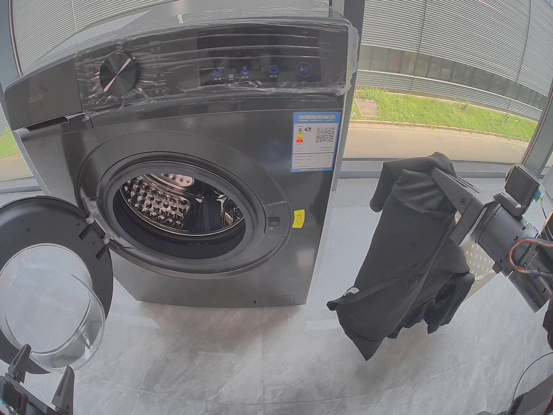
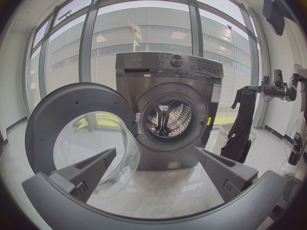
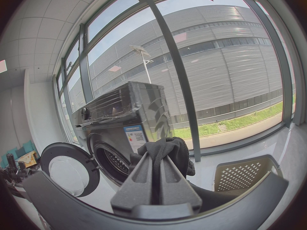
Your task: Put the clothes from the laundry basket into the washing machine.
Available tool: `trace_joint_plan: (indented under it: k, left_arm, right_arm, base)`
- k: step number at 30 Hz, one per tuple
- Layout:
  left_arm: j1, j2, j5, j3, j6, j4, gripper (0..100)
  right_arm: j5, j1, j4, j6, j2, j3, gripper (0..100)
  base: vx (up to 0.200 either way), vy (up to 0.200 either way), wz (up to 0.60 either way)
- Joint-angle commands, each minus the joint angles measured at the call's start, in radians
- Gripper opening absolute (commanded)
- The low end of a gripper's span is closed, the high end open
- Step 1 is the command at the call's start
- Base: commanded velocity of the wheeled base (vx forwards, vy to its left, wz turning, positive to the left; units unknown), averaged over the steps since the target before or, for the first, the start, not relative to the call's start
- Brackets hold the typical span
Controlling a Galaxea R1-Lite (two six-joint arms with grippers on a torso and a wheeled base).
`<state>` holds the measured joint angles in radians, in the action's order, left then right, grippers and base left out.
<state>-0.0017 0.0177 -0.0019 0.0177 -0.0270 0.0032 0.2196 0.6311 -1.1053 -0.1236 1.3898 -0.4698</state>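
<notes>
A grey front-loading washing machine stands ahead, its round door swung open to the left and the steel drum exposed. My right gripper is shut on a black garment that hangs in the air to the right of the machine, above the floor. The same garment bunches between the closed fingers in the right wrist view, and hangs as a black garment in the left wrist view. My left gripper sits low at the front left, open and holding nothing, just below the door.
A beige perforated laundry basket stands on the floor behind the hanging garment, near the window. Large windows run behind the machine. Pale tiled floor lies free in front of the washer.
</notes>
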Motion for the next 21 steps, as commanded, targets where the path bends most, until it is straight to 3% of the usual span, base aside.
trace_joint_plan:
  k: [1,3,21]
  left_arm:
    - [0.0,-0.018,0.0,-0.016,-0.001,0.0,100]
    - [0.0,-0.018,0.0,-0.016,-0.001,0.0,100]
    - [0.0,-0.018,0.0,-0.016,-0.005,0.0,100]
  right_arm:
    - [0.0,0.006,-0.001,-0.001,0.003,0.0,0]
    - [0.0,0.006,-0.001,-0.001,0.003,0.0,0]
    - [-0.003,0.006,-0.001,-0.013,0.003,0.002,0]
  base:
    - [0.0,0.0,0.0]
    - [0.0,0.0,0.0]
    - [-0.2,0.0,0.0]
